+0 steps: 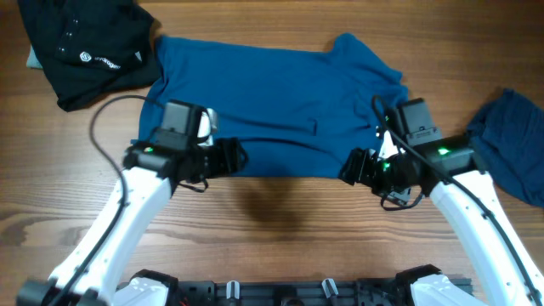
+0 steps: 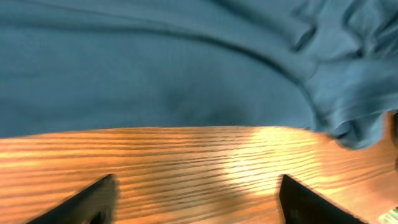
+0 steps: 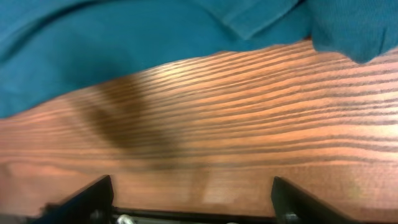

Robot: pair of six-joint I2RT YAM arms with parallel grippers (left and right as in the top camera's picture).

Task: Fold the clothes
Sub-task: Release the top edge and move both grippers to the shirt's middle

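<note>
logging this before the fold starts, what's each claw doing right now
left claw: open, holding nothing, by the near edge of the blue shirt
right claw: open, holding nothing, by the same edge

Robotics lab setup, wood-grain table (image 1: 272,238), white robot arms (image 1: 127,212) on black mounting rail (image 1: 280,293)

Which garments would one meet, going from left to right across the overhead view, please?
black garment with a white logo → mid-blue short-sleeved shirt → darker blue garment
</note>
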